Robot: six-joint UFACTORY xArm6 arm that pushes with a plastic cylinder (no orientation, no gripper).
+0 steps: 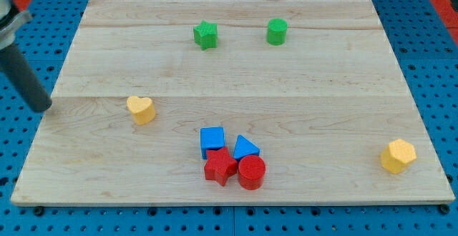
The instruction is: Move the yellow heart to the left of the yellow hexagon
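tip [44,108] at board's left edge | yellow heart [141,109] rightward (apart)

Pale wood board [236,71], visible grain; matt ridged plastic blocks; blue pegboard [429,64] beneath.

Wooden board [236,79] with yellow, green, blue, red blocks

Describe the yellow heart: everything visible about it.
The yellow heart is a small, chunky, matte block, plastic-looking, lying flat on the wooden board with its heart-shaped face up. It sits alone in the view's left half, about mid-height, touching no other block. My tip rests at the board's left edge, to the heart's left with bare wood between them. The yellow hexagon lies far off at the view's lower right.
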